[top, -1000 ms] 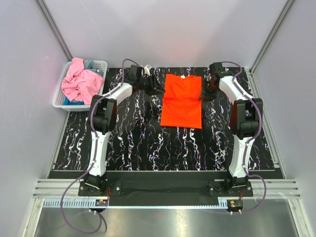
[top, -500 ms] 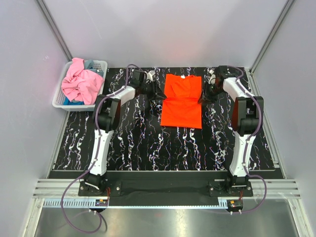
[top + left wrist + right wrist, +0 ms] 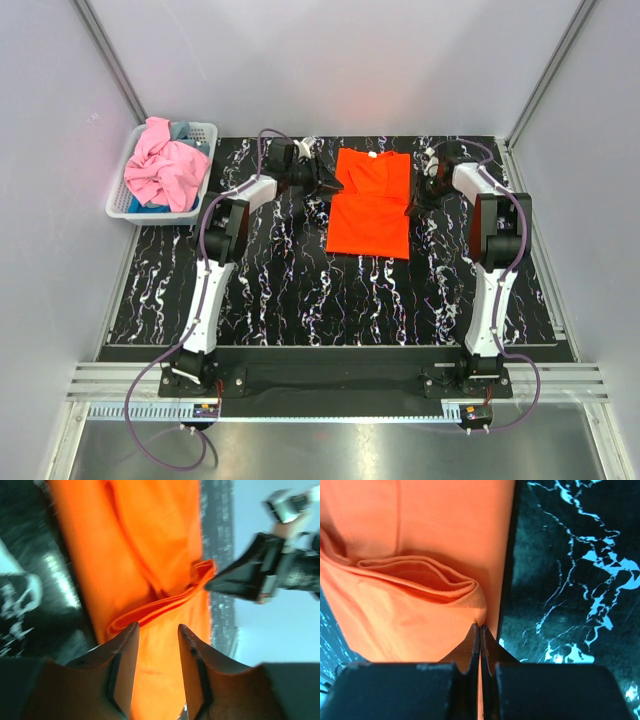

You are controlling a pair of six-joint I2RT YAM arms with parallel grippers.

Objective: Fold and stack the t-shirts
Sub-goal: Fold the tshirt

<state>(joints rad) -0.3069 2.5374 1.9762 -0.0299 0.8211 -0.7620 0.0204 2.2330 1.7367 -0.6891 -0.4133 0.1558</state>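
Note:
The orange t-shirt (image 3: 370,203) lies partly folded on the black marbled table, with a crosswise fold at its middle. My left gripper (image 3: 323,192) is at the fold's left end. In the left wrist view it (image 3: 156,630) is open, with the fold edge (image 3: 150,614) just past its fingertips. My right gripper (image 3: 414,204) is at the fold's right end. In the right wrist view it (image 3: 481,626) is shut on the fold's corner (image 3: 470,592). The pink t-shirt (image 3: 160,170) and the blue-grey t-shirt (image 3: 181,130) lie crumpled in the basket.
The white lattice basket (image 3: 205,131) stands off the table's back left corner. Grey walls enclose the table (image 3: 300,290) at the back and on both sides. The right gripper's black tip (image 3: 235,582) shows across the shirt in the left wrist view.
Both grippers have moved in to the ends of the orange shirt's middle fold. The right gripper now pinches the fold's right corner, and that edge looks slightly pulled.

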